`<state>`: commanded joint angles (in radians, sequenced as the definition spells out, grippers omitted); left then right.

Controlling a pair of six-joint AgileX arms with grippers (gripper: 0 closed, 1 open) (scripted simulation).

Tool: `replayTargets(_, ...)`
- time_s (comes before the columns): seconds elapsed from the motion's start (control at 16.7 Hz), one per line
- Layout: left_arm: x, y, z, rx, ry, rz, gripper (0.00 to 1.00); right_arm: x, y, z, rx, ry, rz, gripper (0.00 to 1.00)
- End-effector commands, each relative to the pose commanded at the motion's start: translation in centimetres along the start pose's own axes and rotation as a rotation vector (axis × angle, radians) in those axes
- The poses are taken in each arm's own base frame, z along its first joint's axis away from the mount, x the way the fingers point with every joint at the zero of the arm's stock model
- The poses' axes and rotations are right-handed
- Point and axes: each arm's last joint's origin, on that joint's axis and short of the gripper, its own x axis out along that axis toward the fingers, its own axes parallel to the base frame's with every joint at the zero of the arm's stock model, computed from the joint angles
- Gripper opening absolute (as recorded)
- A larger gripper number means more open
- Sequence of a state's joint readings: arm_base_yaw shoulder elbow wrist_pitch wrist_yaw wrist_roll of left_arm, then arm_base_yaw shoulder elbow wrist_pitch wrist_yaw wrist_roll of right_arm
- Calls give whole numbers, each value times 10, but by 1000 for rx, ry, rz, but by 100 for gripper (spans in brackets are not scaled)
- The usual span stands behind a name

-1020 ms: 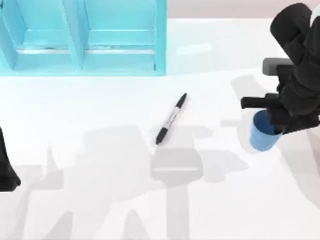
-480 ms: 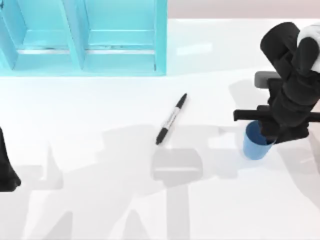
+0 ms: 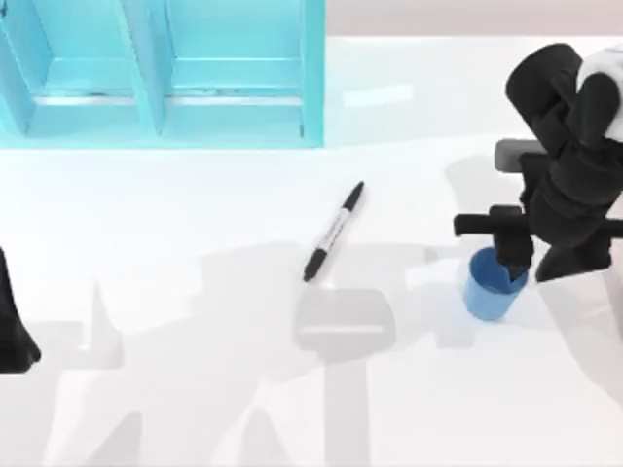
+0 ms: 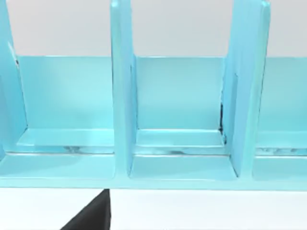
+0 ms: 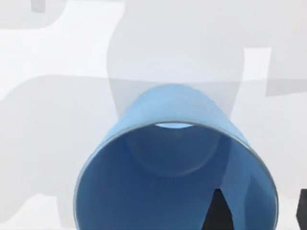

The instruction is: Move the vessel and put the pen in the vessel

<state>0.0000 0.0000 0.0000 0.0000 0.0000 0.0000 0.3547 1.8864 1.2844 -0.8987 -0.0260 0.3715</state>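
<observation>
Blue cup (image 3: pixel 487 289) upright at the table's (image 3: pixel 195 389) right side, right gripper open around the rim — one finger (image 5: pixel 218 211) inside, jaws apart and not clamped on the wall; marker pen (image 3: pixel 334 232) flat near centre, well apart from the cup; left arm (image 3: pixel 15 331) parked at left edge — jaws impossible to judge; teal shelf (image 3: pixel 161 73) at back left.

One blue cup (image 3: pixel 487 292) is counted on the white table (image 3: pixel 195 389), and it is seen again from close above in the right wrist view (image 5: pixel 172 158). One pen (image 3: pixel 333 232) is counted. One teal shelf (image 3: pixel 161 73) is counted at the back of the table; three of its compartments are seen in full or in part in the left wrist view (image 4: pixel 180 120). Two arms are counted: the left arm (image 3: pixel 12 326) at the table's left edge and the right arm (image 3: pixel 569 165) at its right. One gripper (image 3: pixel 513 261) is counted at the cup's rim.
</observation>
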Motion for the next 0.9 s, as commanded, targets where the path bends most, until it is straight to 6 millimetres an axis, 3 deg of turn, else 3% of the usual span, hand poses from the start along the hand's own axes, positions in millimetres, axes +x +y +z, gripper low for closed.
replayTargets(0.3,0,0,0,0,0,0,100,0,0,0,0,0,0,98)
replayTargets(0.9,0,0,0,0,0,0,100,-1,-1,1,2,0,0,100)
